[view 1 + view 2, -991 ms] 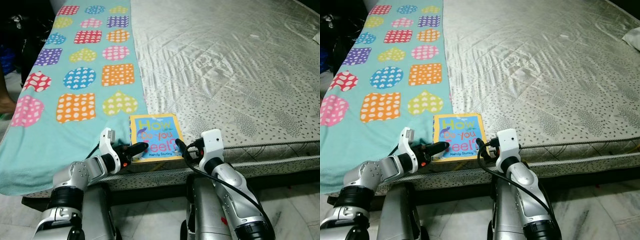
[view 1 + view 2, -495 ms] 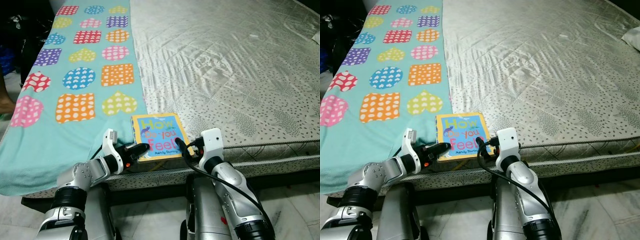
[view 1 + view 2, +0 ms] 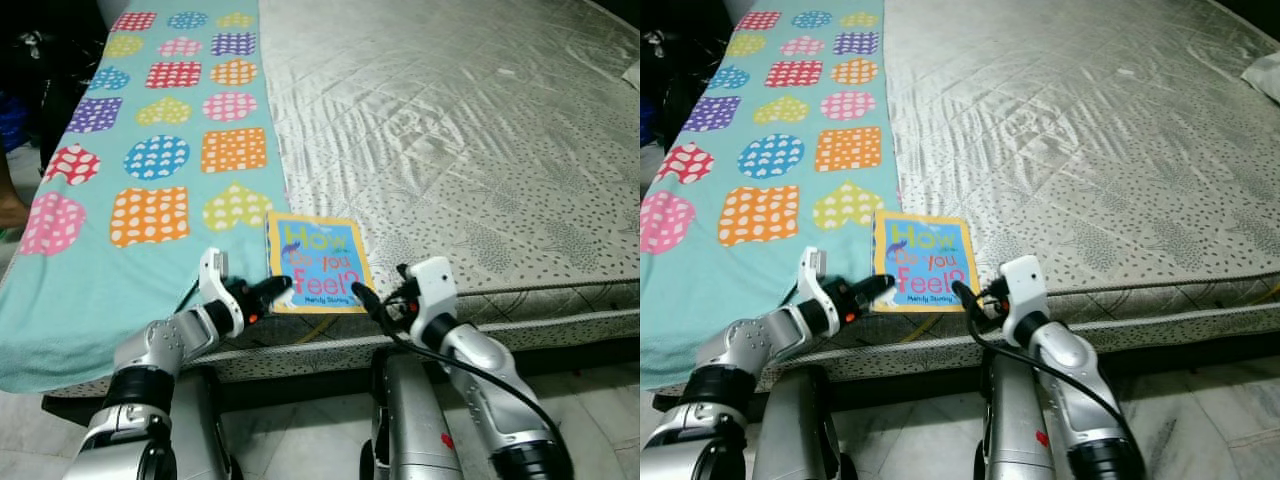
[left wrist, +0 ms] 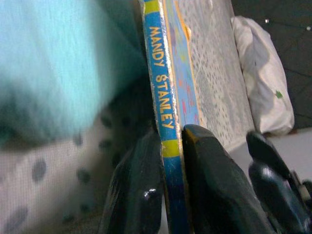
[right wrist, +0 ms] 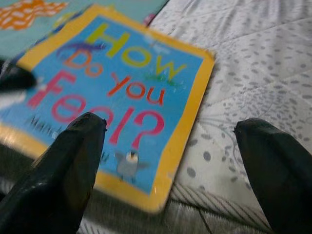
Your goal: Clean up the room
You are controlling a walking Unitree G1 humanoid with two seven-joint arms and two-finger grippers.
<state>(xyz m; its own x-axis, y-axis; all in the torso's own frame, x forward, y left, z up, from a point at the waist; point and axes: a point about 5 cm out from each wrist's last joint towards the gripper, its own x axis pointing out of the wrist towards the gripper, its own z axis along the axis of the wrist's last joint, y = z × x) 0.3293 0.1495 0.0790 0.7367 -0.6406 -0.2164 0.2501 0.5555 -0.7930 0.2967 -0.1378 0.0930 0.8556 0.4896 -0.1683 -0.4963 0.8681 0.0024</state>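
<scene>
Book [image 3: 318, 263]: on the bed [image 3: 480, 150], at its near edge, just right of the blanket [image 3: 130, 200].
Blanket: on the bed's left part.
My left gripper [image 3: 268, 292]: fingers clamp the book's near left corner.
My right gripper [image 3: 372, 302]: beside the book's near right corner.

The head's two eyes look down at the bed [image 3: 450, 150], and both wrist cameras sit very close to the book [image 3: 318, 263].
</scene>
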